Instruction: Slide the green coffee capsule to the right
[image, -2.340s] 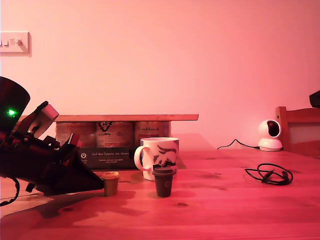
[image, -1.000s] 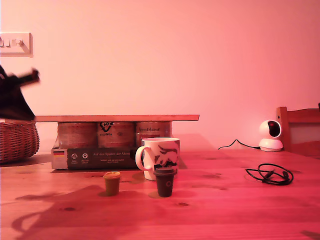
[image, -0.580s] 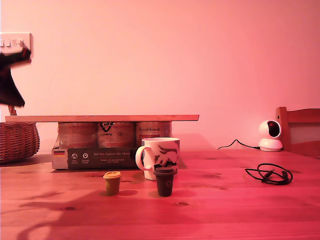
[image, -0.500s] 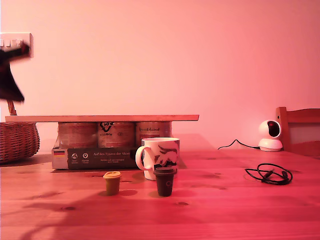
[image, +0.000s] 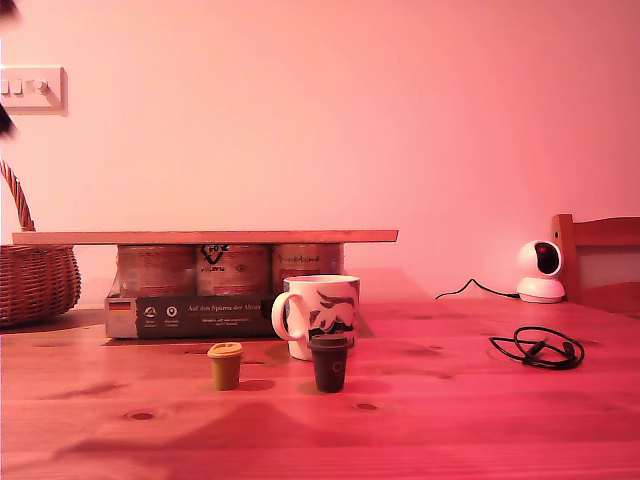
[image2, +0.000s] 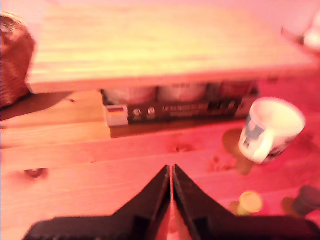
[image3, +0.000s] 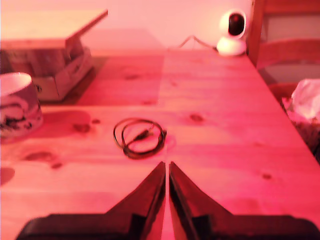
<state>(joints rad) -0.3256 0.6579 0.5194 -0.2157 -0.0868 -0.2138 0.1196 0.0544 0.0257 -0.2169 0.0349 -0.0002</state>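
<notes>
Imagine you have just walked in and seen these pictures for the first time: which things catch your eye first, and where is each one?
In the exterior view, a white patterned mug stands mid-table, with the green coffee capsule and a dark capsule in front of it, apart from each other. Behind them a long wooden board rests on a pack of jars, and a coiled black cable lies towards that view's right. My first claw hangs shut, high above the table.

The exterior view sits low at table (image: 450, 420) height, facing the wall. Both wrist views look down from high over the table along closed jaws. All three share the mug (image: 318, 315) (image2: 272, 130) (image3: 17, 105).
</notes>
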